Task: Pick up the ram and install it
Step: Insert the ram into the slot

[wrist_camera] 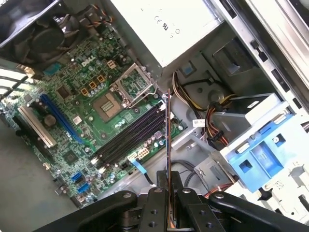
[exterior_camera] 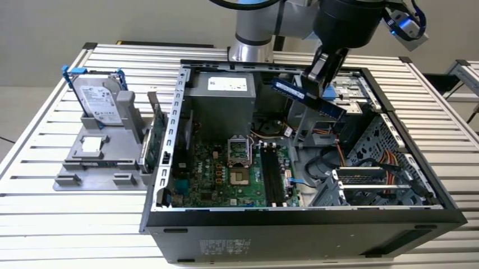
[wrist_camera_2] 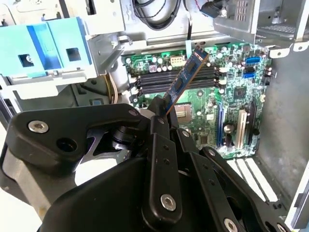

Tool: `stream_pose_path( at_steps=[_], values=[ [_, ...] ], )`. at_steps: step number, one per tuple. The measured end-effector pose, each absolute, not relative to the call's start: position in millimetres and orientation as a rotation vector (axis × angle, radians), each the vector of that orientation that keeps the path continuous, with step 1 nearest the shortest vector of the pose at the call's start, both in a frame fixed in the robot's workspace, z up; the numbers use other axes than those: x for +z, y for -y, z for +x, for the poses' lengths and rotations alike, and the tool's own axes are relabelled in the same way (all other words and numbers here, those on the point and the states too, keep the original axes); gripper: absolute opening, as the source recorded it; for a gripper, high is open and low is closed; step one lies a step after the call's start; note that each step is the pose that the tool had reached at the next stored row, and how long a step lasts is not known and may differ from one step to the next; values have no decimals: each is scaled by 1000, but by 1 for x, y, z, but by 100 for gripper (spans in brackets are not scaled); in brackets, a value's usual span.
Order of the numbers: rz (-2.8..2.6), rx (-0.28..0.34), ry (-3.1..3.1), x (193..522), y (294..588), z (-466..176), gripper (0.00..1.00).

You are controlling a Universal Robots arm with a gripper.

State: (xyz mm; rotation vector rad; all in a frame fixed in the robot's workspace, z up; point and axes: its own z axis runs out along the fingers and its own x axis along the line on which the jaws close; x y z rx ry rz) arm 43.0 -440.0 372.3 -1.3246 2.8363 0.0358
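Note:
The ram (exterior_camera: 307, 96) is a long thin dark stick with a bluish face, held tilted in the air above the open computer case (exterior_camera: 299, 216). My gripper (exterior_camera: 316, 72) is shut on the middle of it, over the case's far right part in the exterior view. In both wrist views the ram (wrist_camera_2: 186, 77) (wrist_camera: 168, 135) juts out from between the black fingers (wrist_camera_2: 157, 125) (wrist_camera: 157, 198) toward the green motherboard (exterior_camera: 224, 179). The dark memory slots (exterior_camera: 271, 179) (wrist_camera_2: 169, 79) (wrist_camera: 128, 137) lie below it, apart from the stick.
A silver hard drive with blue rails (exterior_camera: 101, 101) stands in a grey fixture (exterior_camera: 97, 162) at the exterior view's left. A grey power supply (exterior_camera: 224, 92) fills the case's back. A blue drive bracket (wrist_camera: 258, 154) (wrist_camera_2: 48, 48) and orange cables (wrist_camera: 215, 121) sit beside the slots.

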Motion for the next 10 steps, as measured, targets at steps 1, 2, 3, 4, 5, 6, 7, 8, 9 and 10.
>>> stream_pose_path(
  at_steps=[1, 2, 3, 4, 5, 6, 7, 8, 9, 10],
  values=[
    [-1310, 36, -2843, 372, 440, 43, 0],
    [-1296, 36, -2850, 372, 440, 43, 0],
    [-1282, 36, -2856, 372, 440, 43, 0],
    [-1268, 36, -2862, 372, 440, 43, 0],
    [-1252, 36, -2869, 372, 440, 43, 0],
    [-1237, 36, -2876, 372, 440, 43, 0],
    [-1223, 36, -2882, 372, 440, 43, 0],
    [-1209, 36, -2888, 372, 440, 43, 0],
    [-1195, 36, -2894, 372, 440, 43, 0],
    [-1181, 36, -2900, 372, 440, 43, 0]
  ],
)
